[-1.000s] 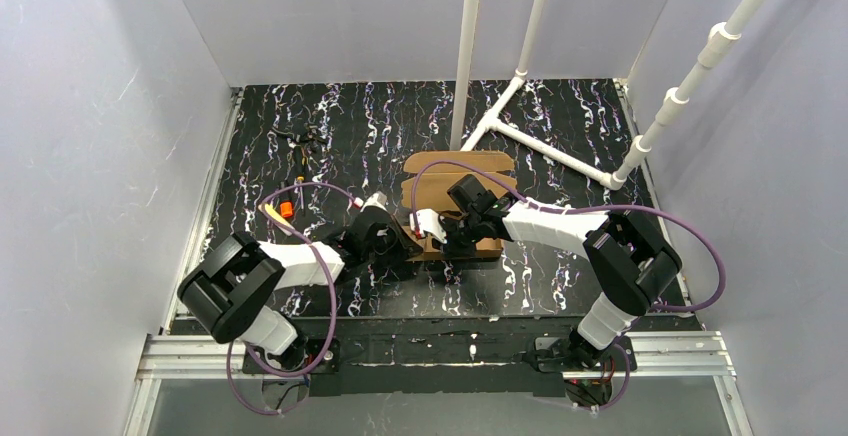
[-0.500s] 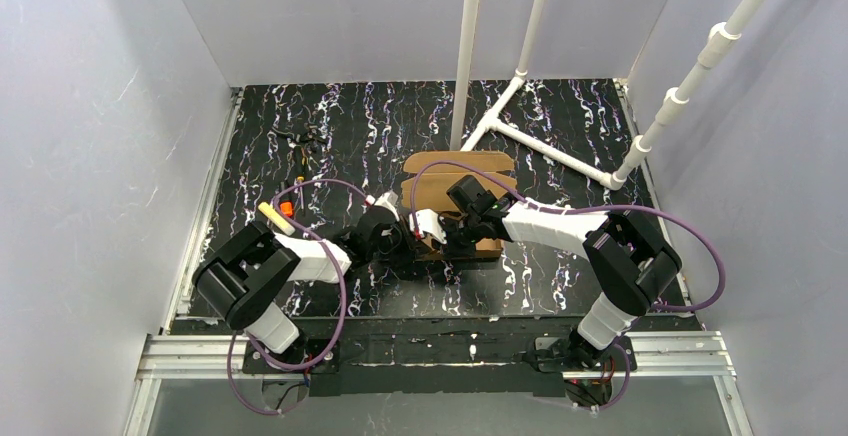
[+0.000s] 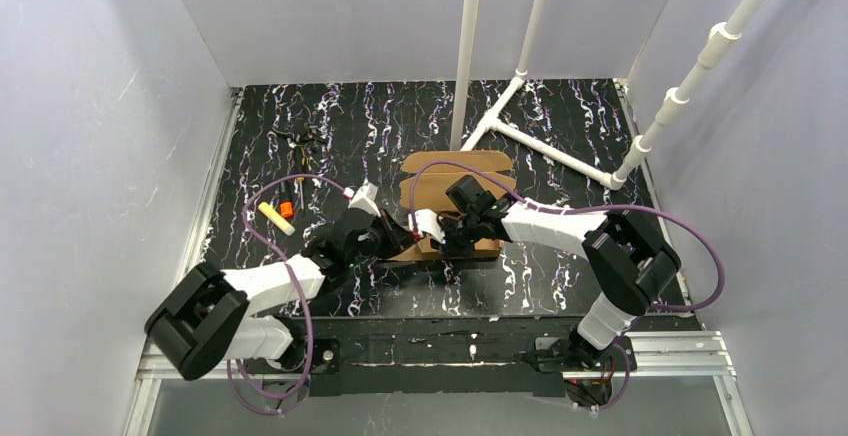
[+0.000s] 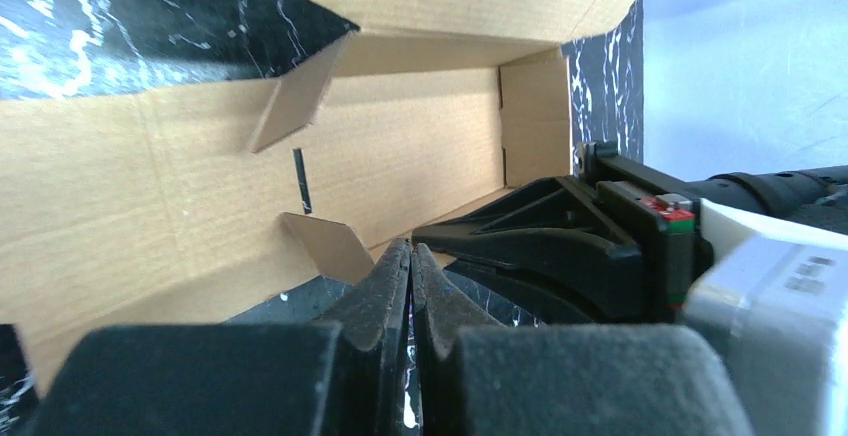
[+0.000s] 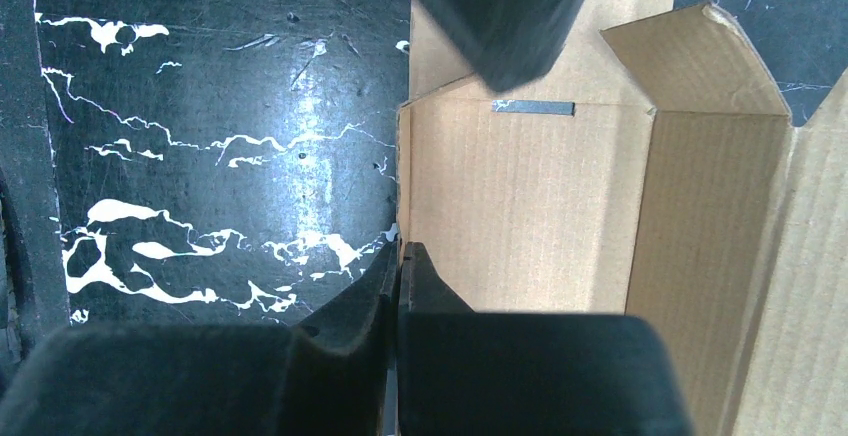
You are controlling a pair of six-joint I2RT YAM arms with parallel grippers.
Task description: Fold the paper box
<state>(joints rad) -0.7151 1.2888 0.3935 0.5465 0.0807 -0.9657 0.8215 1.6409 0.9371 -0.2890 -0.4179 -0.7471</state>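
Now your left pincer [image 4: 411,261] sits pressed together and empty, just beside a small flap of the half-raised plain brown cardboard box [image 3: 432,191] on the black marbled tabletop [image 3: 350,126]. Its arm has risen a little while your right pincer [image 5: 398,256] still pinches a side wall, so the flaps remain yours to tuck.

Marbled table [image 3: 350,121] with paper box [image 3: 455,168]

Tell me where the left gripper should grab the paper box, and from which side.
Likely the small tab of the paper box beside the slit, approached from where the left gripper sits: it lifts off the sheet, edge free. The right gripper pinches another edge.
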